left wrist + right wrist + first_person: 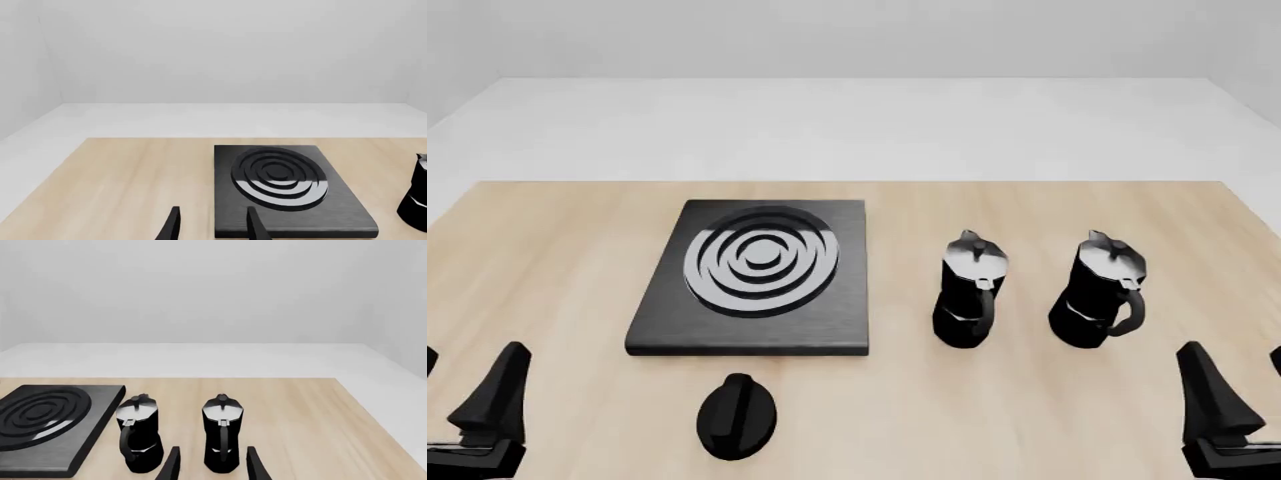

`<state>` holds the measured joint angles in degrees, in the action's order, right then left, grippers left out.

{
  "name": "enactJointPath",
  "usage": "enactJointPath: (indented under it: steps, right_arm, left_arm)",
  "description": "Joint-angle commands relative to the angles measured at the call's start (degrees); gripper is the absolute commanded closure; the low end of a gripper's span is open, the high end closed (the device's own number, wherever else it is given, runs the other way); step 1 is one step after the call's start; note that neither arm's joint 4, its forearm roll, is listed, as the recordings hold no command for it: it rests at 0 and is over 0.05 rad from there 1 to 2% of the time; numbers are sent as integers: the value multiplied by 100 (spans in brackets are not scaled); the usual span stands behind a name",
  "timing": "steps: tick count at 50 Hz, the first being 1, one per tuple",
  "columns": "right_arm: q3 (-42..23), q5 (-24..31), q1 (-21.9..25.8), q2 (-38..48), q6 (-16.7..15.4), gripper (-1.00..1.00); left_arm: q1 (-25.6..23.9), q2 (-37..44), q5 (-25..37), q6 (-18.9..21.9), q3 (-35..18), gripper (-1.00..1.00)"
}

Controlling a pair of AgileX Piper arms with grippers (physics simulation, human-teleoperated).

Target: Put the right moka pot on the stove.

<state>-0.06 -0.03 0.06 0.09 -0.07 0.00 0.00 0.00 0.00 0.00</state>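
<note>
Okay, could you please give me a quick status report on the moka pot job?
Both grippers open, empty. Right glossy-black moka pot upright on wooden table, untouched. Flat black stove bare; other pot stands between.

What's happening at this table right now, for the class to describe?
Nothing is being handled yet. Both arms sit at the near edge, the left gripper and right gripper open and empty. The right moka pot stands upright on the table beside the other moka pot, both to the right of the stove, whose burner is bare. A black knob lies in front of the stove.
</note>
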Motion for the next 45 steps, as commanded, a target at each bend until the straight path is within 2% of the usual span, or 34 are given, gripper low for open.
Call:
enactJointPath:
  steps: [1, 6, 8, 9, 11, 13, 15, 22, 25, 45]
  right_arm:
    - [-21, -19, 51, 18, -39, -100]
    - [-98, 10, 64, 99, -183, -100]
    - [-27, -307, -15, 551, -481, -100]
    - [-32, -299, -36, 513, -448, -100]
    - [-26, -653, -176, 1076, -529, -100]
    - [-56, -649, -176, 1068, -470, -100]
    - [-114, -1089, -364, 1809, -547, -100]
    - [-325, -1535, -286, 2717, -532, -100]
    - [-380, -2098, -277, 3571, -471, -100]
    - [-676, -3506, -135, 5809, -455, -100]
  left_arm:
    - [0, 0, 0, 0, 0, -100]
    - [0, 0, 0, 0, 0, -100]
    - [0, 0, 0, 0, 0, -100]
    - [0, 0, 0, 0, 0, -100]
    - [0, 0, 0, 0, 0, -100]
    - [0, 0, 0, 0, 0, -100]
    - [0, 0, 0, 0, 0, -100]
    - [0, 0, 0, 0, 0, -100]
    - [0, 0, 0, 0, 0, -100]
    - [0, 0, 0, 0, 0, -100]
